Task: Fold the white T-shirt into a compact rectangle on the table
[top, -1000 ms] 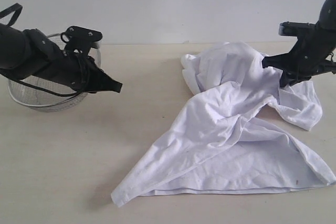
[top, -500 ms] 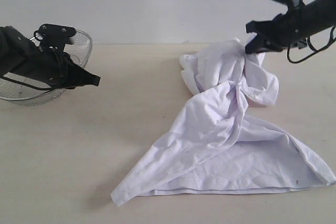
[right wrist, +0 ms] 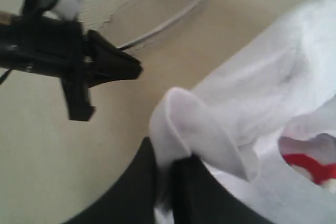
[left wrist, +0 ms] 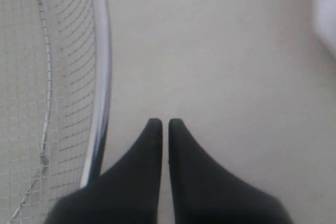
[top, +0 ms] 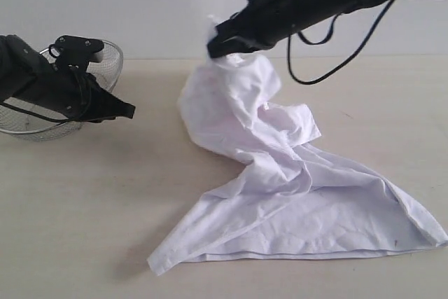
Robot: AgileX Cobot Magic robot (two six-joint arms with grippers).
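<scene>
Aloft, right gripper (top: 212,46) pinches white T-shirt (top: 301,204) edge above table (top: 91,215).

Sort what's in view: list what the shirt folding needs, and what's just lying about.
Job: white T-shirt, table, right claw shut on the shirt, left claw shut, empty.
Lying about: wire basket by the left claw.

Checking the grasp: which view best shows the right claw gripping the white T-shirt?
Right wrist view: the right claw pinches a white T-shirt fold close up. Exterior view shows it distantly, cloth hanging; left wrist view shows only a white edge.
</scene>
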